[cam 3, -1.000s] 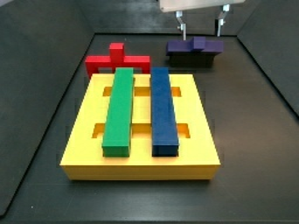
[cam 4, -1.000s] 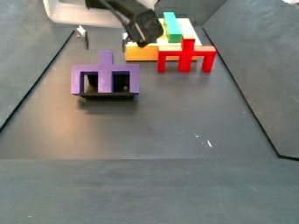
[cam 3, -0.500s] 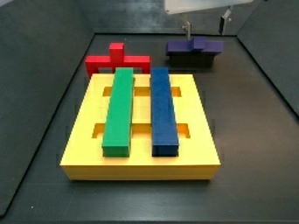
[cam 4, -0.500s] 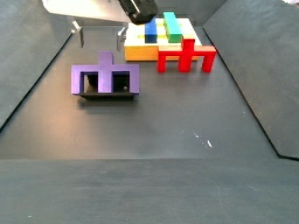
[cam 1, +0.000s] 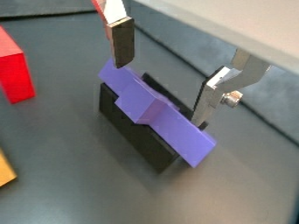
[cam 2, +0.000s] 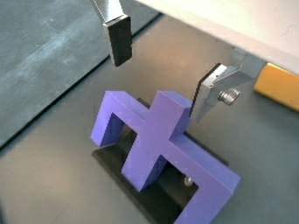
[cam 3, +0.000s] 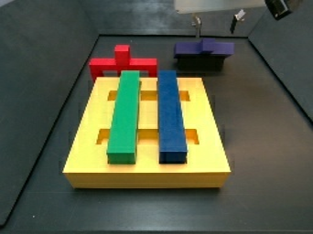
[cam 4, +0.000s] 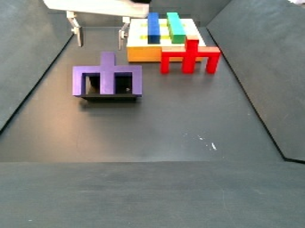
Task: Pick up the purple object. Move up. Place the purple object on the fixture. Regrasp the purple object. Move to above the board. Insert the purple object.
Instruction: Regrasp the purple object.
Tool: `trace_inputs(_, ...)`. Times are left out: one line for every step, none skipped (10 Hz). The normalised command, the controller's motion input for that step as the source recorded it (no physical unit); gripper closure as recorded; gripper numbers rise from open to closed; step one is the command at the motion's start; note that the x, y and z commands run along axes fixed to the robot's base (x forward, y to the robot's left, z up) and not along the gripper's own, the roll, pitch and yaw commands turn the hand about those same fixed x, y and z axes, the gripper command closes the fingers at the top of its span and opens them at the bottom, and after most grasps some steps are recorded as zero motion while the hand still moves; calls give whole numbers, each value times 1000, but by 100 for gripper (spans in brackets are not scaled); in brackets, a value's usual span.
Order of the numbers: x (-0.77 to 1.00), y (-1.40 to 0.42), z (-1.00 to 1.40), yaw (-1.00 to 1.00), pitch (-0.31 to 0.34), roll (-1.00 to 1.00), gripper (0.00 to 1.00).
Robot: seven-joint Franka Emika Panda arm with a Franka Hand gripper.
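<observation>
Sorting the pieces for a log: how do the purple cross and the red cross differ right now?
The purple cross sits on the fixture; the red cross stands on the floor by the board. Purple lies below the open claw; red is away from it. Both are cross-shaped.

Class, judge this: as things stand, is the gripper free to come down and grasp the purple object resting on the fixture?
Probably yes. The gripper hangs open above the purple object on the fixture, with one finger to each side and nothing between.
</observation>
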Motion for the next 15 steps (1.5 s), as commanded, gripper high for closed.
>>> trace_inputs(0,-109,-69,0,169,911,0)
trace_inputs(-31,-106,-14,0,137,1000,0)
trace_inputs(-3,-111,-34,0,143,1000,0)
trace_inputs(-6,-114,-43,0,143,1000,0)
trace_inputs(-20,-140,-40,0,120,1000,0)
trace_inputs(-14,-191,-14,34,83,1000,0)
trace_inputs(0,-203,-60,83,60,874,0)
trace_inputs(0,-197,-63,134,0,709,0)
trace_inputs(0,-109,-57,243,0,431,0)
trace_inputs(0,-74,0,0,0,77,0)
trace_inputs(31,0,-69,131,43,109,0)
trace_inputs(314,0,-220,386,151,0,0)
trace_inputs(149,103,-383,377,6,0,0)
trace_inputs(71,91,-414,369,0,0,0)
trace_inputs(163,0,-383,394,0,40,0)
